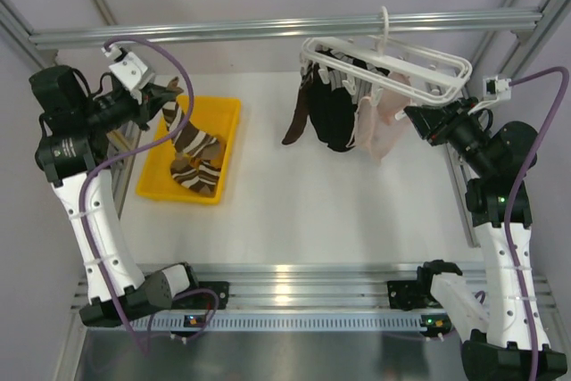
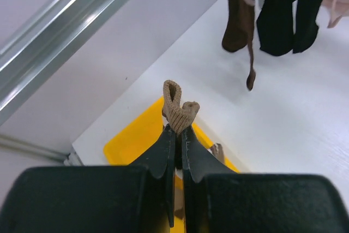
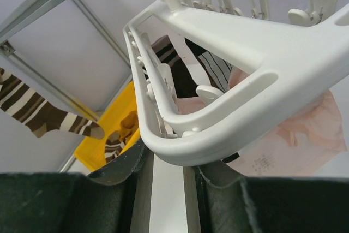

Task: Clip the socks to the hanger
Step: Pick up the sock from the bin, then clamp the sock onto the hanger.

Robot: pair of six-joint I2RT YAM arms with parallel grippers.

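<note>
While it dangles, striped sock (image 1: 189,140): limp, light, stretchy; cuff gives the best hold.
Left gripper (image 2: 175,129): pinching that cuff, upper left of top view.
Right gripper (image 3: 166,161): at hanger (image 3: 229,47) corner; grip unclear.

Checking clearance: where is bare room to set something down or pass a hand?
Bare table between the yellow tray and the hanging socks, down to the near rail. Crowded: tray under the striped sock in the left gripper, hanger at the right gripper.
</note>
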